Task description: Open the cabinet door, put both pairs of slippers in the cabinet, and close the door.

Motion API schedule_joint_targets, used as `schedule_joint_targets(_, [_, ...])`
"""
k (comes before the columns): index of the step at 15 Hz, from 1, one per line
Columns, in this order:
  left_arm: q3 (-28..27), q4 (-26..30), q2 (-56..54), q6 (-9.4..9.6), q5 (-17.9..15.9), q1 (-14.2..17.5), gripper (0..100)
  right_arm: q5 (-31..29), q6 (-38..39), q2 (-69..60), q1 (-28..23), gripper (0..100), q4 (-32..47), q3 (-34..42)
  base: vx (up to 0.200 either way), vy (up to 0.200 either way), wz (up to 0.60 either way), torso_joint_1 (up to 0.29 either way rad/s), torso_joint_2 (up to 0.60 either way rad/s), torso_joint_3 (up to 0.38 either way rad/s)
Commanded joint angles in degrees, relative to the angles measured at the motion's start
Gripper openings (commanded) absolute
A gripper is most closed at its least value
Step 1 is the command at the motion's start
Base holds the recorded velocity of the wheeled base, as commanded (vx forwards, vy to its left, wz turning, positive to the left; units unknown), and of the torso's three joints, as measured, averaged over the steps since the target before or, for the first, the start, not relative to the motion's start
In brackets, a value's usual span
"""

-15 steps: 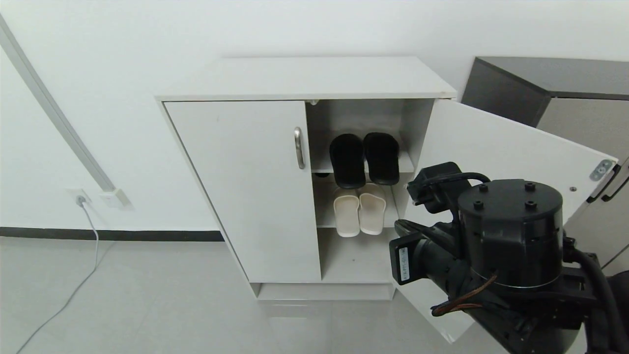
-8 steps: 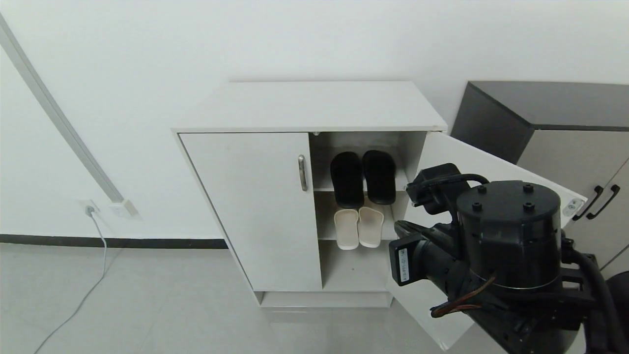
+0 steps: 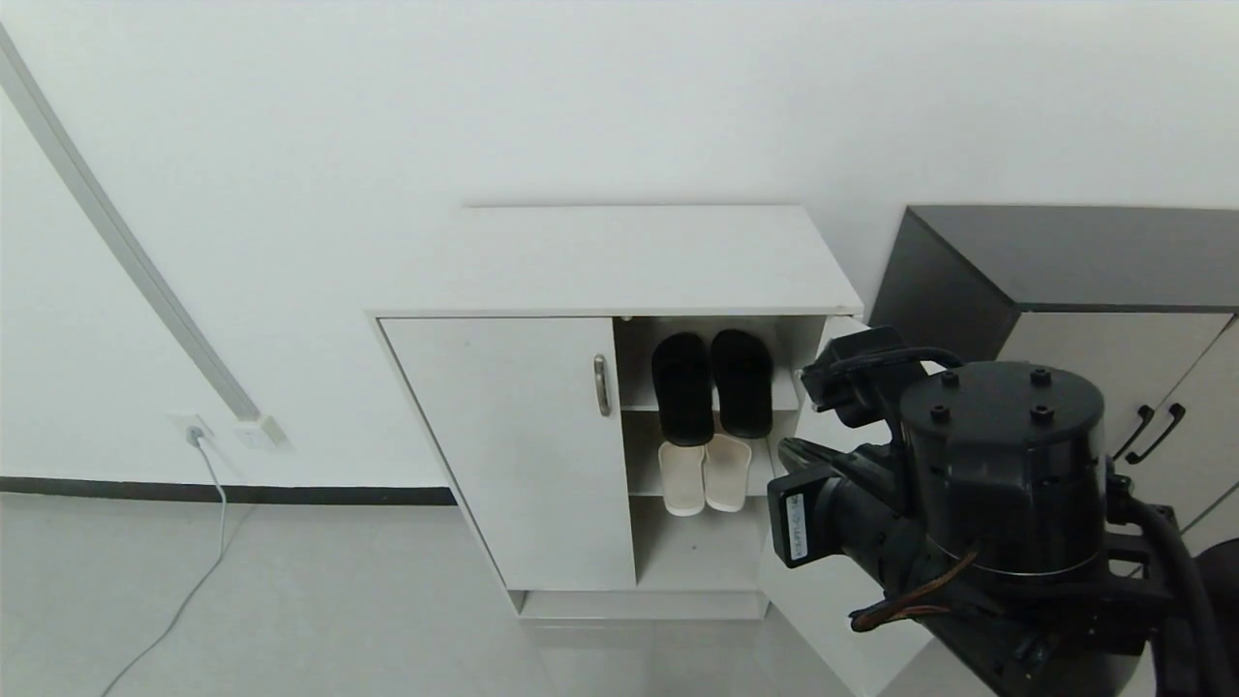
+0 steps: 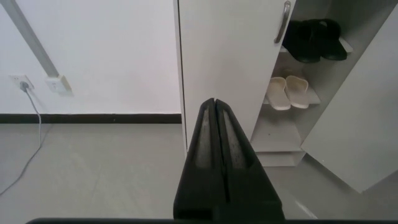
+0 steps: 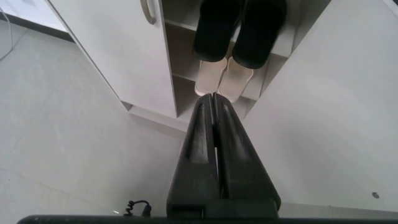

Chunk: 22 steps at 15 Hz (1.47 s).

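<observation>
Since a second ago the whole head view has shifted: the camera has drawn back, so the white cabinet point(image 3: 658, 257) looks smaller and lower, while the slippers keep their shelves. The black slippers point(image 3: 711, 382) lie side by side on the upper shelf of the right compartment, toes hanging over its edge. The cream slippers point(image 3: 704, 474) lie on the shelf just below. The right door point(image 5: 329, 112) stands wide open; the left door point(image 3: 513, 445) is closed.

The right arm point(image 3: 997, 474) is bent in front of the open door. The right gripper point(image 5: 214, 101) points toward the cream pair, well short of it, fingers pressed together and holding nothing. The left gripper point(image 4: 215, 102) faces the closed door, fingers likewise together and empty.

A dark grey cabinet point(image 3: 1065, 252) stands just beside, on the right.
</observation>
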Motion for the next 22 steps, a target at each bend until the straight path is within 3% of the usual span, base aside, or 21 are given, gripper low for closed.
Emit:
schedule_joint_targets(1, [0.01,-0.03,0.09,0.01,0.02,0.01,0,-0.01,-0.06,0.12,0.01,0,-0.06,0.19,0.0,0.0,0.0,0.071,-0.16,-0.085])
schedule_joint_targets(12, [0.01,-0.03,0.09,-0.07,0.02,0.01,0,-0.01,-0.58,0.56,0.01,0,-0.14,1.25,0.0,0.0,0.0,0.008,-0.01,-0.01])
schedule_joint_targets(18, [0.01,0.06,0.09,-0.07,0.02,0.01,0,-0.1,-0.85,0.73,-0.08,0,-0.5,1.25,0.0,0.0,-0.6,0.007,0.0,0.004])
schedule_joint_targets(22, [0.01,0.06,0.09,-0.07,0.02,0.01,0,-0.1,-1.81,0.73,-0.43,0,-3.13,1.42,0.0,0.0,0.0,0.0,0.0,0.0])
